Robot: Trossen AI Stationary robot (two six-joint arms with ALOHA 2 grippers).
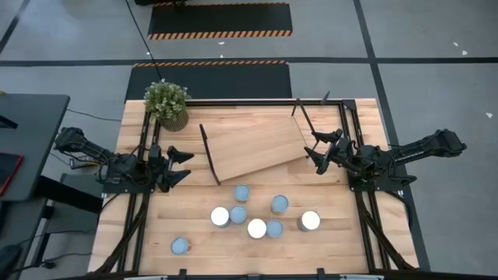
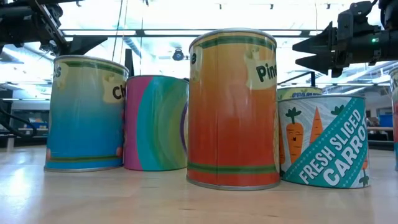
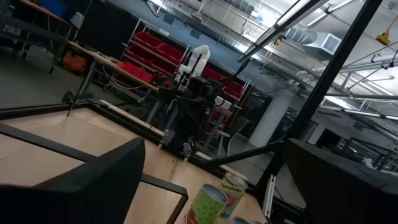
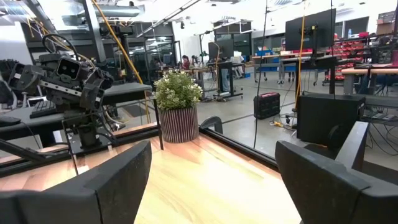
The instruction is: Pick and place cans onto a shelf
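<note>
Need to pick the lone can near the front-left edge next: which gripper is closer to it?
Left. The left gripper hovers open beside the shelf's left end, almost directly behind the lone can. The right gripper, also open, is across the table beyond the can cluster.

Desk (image 1: 366,241): light wood, black-framed
Far half: shelf (image 1: 257,144) lying at a slant; potted plant (image 1: 166,103) at its far left corner
Near half: eight cans (image 1: 257,228), upright
</note>
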